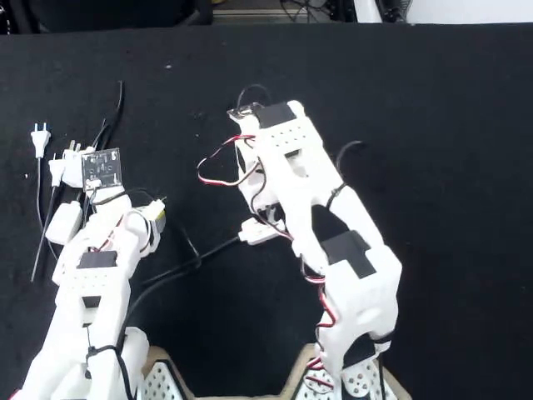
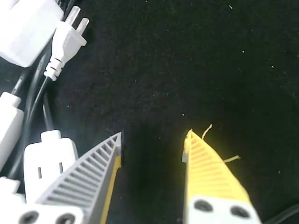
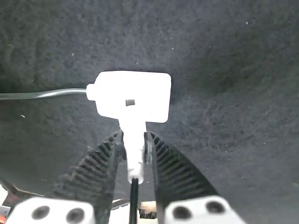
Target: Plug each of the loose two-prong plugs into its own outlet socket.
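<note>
Right end effector (image 3: 133, 136): gripping a white plug (image 3: 134, 156), long axis pointing into the socket (image 3: 133, 95) (apparently touching).
Left end effector (image 2: 154, 137): hanging open.
Loose plug (image 2: 67, 39): lying on the desk (image 2: 210, 56), nearest the left arm.

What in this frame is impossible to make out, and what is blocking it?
1. Right wrist view: prongs of the plug in the right tool, hidden by the socket block; seating depth unclear.
2. Left wrist view: the two-slot socket, partly covered by the left tool's grey finger.
3. Left wrist view: white block, cut off by the edge.
</note>
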Controlling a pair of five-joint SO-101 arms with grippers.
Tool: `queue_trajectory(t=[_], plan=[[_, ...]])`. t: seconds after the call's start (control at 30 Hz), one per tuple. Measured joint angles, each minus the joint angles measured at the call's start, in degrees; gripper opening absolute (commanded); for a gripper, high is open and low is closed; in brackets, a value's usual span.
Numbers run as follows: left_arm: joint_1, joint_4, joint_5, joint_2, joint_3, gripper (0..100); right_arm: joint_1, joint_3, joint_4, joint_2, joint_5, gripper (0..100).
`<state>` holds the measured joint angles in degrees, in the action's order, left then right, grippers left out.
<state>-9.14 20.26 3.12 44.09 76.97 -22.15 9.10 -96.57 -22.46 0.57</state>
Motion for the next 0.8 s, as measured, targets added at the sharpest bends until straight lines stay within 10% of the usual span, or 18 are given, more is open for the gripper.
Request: queue_trajectory(t=[0.8], plan=[[0.00,0.00,0.00,0.00,0.00,22,0.00,2.99,-2.29,-0.09,0.00,1.1]])
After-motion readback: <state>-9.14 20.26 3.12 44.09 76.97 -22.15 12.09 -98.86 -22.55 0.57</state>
